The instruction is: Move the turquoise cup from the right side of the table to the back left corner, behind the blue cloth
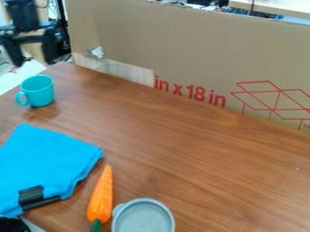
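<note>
The black gripper (35, 58) hangs at the upper left, above and behind a teal cup (40, 92), with its two fingers spread apart and nothing between them. The cup stands upright near the table's left edge, its handle toward the left. A folded blue cloth (45, 161) lies at the lower left with a black strip (31, 195) on it. Right of the cloth lies an orange toy carrot (102, 195), its green end toward the bottom edge. Beside the carrot is a round grey lid or dish (144, 218), cut off by the bottom edge.
A tall cardboard panel (200, 50) with red markings stands along the back of the brown wooden table (205, 167). A dark object (12, 224) shows in the bottom left corner.
</note>
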